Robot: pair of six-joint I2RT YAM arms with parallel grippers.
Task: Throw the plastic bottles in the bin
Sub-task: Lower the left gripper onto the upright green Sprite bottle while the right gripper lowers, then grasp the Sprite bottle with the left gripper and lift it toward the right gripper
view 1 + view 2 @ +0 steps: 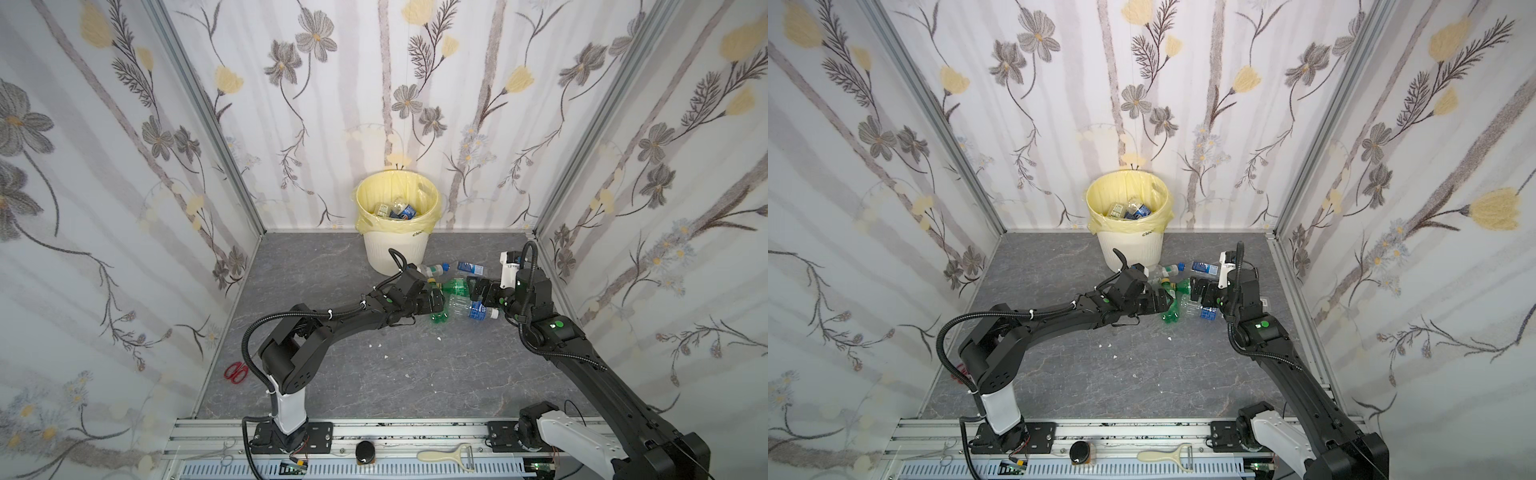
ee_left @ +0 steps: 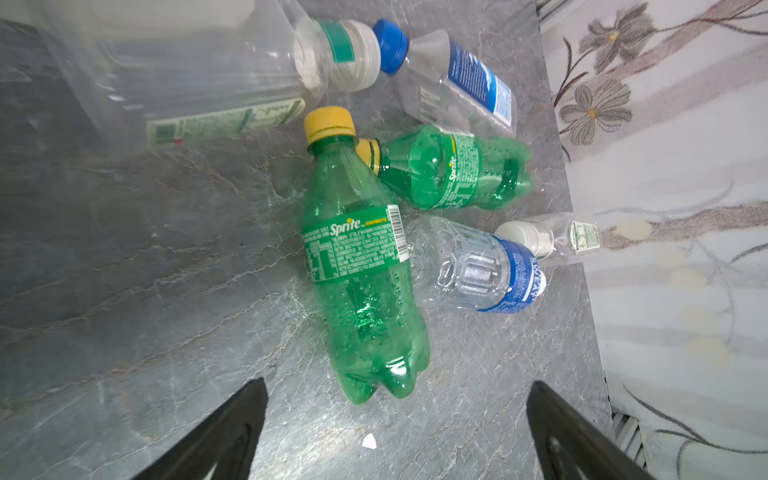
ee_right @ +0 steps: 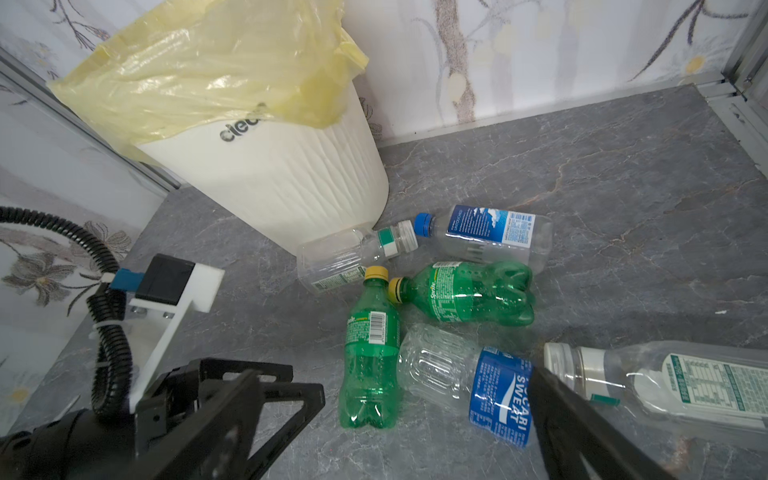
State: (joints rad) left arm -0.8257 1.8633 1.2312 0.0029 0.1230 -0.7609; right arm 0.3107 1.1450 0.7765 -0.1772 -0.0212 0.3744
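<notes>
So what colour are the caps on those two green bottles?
Yellow on both green bottles; the left wrist view shows the caps best.

a pair of red-handled scissors (image 1: 236, 371) lies at the left edge of the grey marbled floor (image 1: 395, 382). some small white scraps (image 1: 377, 345) lie near its middle. on the front aluminium frame (image 1: 415, 430) rest a cream peeler (image 1: 446, 456), a black-lidded jar and metal forceps (image 1: 225, 458). flowered wallpaper (image 1: 332, 104) covers the walls.

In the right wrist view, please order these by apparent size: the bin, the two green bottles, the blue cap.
1. bin
2. barcode green bottle and other green bottle: alike, not ranked
3. blue cap
</notes>
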